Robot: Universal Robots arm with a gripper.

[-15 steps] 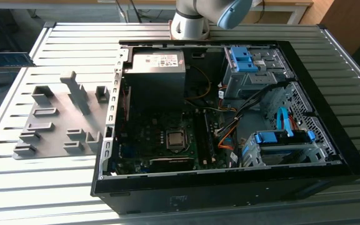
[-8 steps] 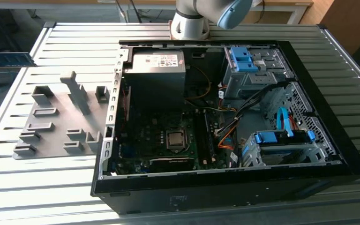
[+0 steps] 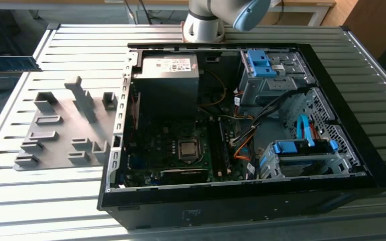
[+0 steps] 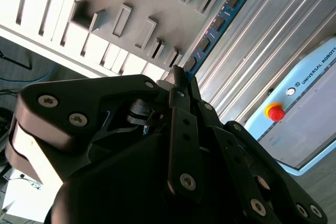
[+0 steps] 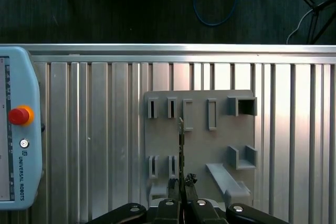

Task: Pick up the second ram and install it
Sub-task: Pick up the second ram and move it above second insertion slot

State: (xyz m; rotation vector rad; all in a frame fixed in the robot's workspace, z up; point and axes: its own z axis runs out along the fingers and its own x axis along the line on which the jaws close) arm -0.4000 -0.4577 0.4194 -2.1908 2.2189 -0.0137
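Since the second ram [image 4: 218, 22] is pinched at one end by the narrowly closed end effector [image 5: 181, 181], raised above the grey holder block [image 5: 199, 140], pick-up is judged done. Installation is outstanding: the open computer case [image 3: 354, 165] sits well apart, so squaring the stick to its motherboard [image 3: 173, 150] slot is called for.

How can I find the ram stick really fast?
Find the ribbed metal table, then the grey holder on it. Near that, the hand pinches one end of a long, flat stick: the ram. It alone is blue-green with a row of small black chips; the holder is plain grey.
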